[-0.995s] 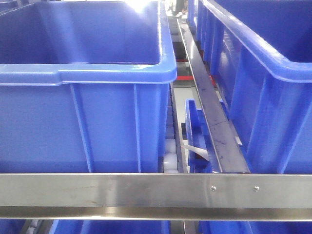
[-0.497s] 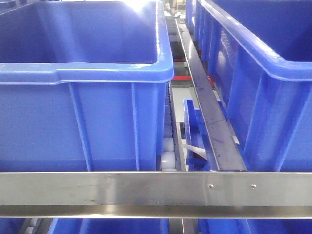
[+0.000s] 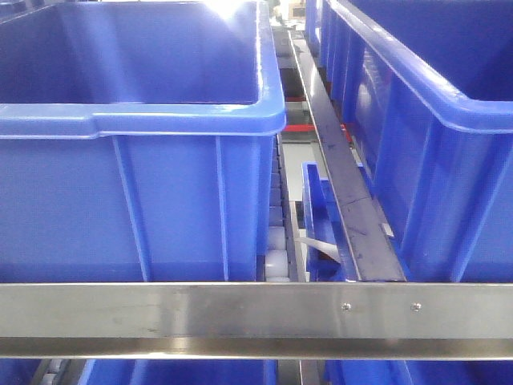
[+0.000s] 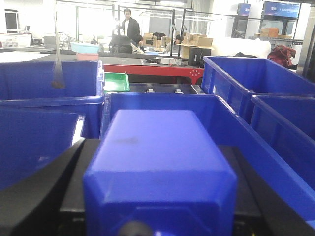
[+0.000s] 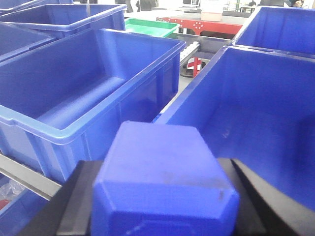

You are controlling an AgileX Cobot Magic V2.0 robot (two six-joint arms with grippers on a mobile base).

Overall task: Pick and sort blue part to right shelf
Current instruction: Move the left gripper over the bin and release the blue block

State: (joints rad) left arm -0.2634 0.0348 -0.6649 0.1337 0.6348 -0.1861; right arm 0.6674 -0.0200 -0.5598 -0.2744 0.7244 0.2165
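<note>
Since the front view shifted slightly, then settled, positioning seems complete; left gripper (image 4: 158, 196) and right gripper (image 5: 162, 201) each pinch a blue part (image 4: 157, 147), facing the right shelf (image 3: 240, 317); release pending.

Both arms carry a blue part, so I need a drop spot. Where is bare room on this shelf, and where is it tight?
Free: the bare insides of the left crate and the right crate, bordered by their own walls. Crowded: the gap between them, filled by white rollers, a slanted steel rail and a narrow blue piece.
</note>
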